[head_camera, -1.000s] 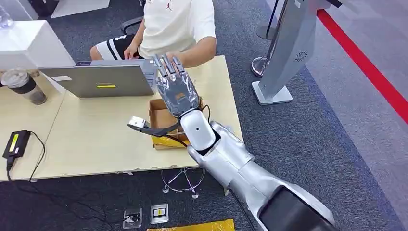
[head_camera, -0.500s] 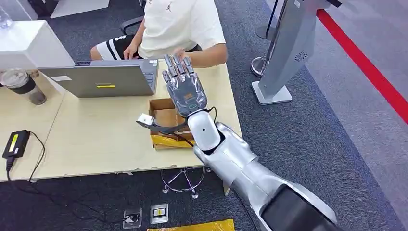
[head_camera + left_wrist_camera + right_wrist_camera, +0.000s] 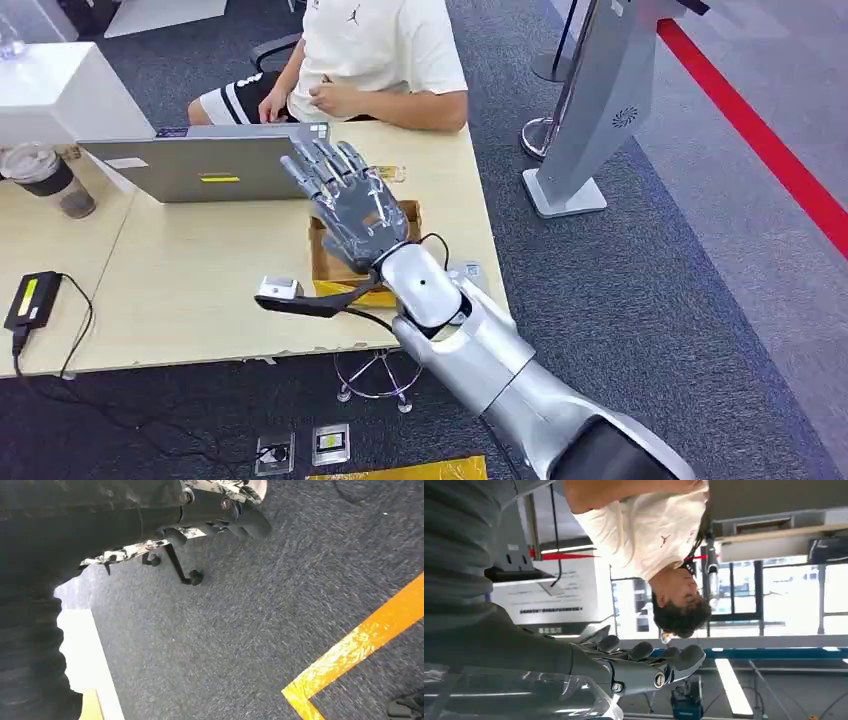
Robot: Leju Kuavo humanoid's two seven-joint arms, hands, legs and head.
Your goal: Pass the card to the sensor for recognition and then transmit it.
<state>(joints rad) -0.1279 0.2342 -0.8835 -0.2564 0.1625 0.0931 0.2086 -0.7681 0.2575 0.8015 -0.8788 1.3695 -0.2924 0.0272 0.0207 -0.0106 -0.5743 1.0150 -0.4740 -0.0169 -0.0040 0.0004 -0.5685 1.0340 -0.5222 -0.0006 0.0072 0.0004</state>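
the right hand (image 3: 352,205) is raised over the table (image 3: 200,290), above the open cardboard box (image 3: 330,262), back of the hand up. its fingers are straight and spread, reaching toward the laptop (image 3: 210,165) and the person (image 3: 375,50) seated behind the table. nothing is visibly held in it. in the right wrist view the same hand (image 3: 644,667) shows its fingers stretched out side by side with the thumb apart, and a clear cover lies in front of the lens.

a small clear card-like item (image 3: 392,174) lies flat on the table just past the fingertips, near the far edge by the person's forearm; whether this is the card cannot be told for sure. another small flat item (image 3: 468,272) lies on the table beside the robot's forearm.

a lidded cup (image 3: 48,178) stands at the left end of the table, and a black adapter (image 3: 32,298) with a cable lies near the front left edge. a grey gate post (image 3: 590,110) stands on the carpet to the right of the table.

the left wrist view looks down at grey carpet with an orange stripe (image 3: 360,645); the state of the left hand cannot be told.
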